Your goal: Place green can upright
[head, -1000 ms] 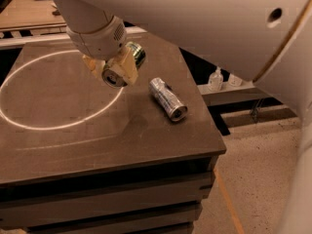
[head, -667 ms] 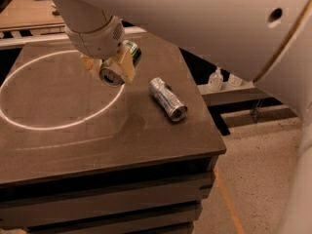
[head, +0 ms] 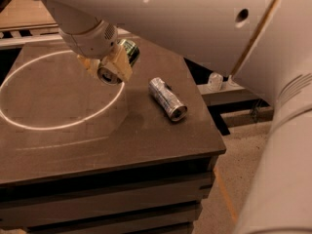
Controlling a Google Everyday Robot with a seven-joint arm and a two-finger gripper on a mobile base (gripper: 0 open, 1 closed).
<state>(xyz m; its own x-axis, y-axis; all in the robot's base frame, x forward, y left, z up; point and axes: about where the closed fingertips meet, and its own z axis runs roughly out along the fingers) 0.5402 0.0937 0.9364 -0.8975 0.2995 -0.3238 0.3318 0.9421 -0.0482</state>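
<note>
A single view looks steeply down from high up beside the robot's arm, whose white shell crosses the top and right edge close to the lens. It faces the dark desk and the floor beyond. The pincer, clasped around the green can, hangs upper left of centre.

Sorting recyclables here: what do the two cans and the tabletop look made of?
The green can, clamped in the jaws of the gripper above the table: thin metal, likely aluminium, with a printed green body and a shiny silver end. The silver can, lying on its side: bright reflective metal, glinting rim. The table: dark matte top, laminate or wood; I cannot tell which.
</note>
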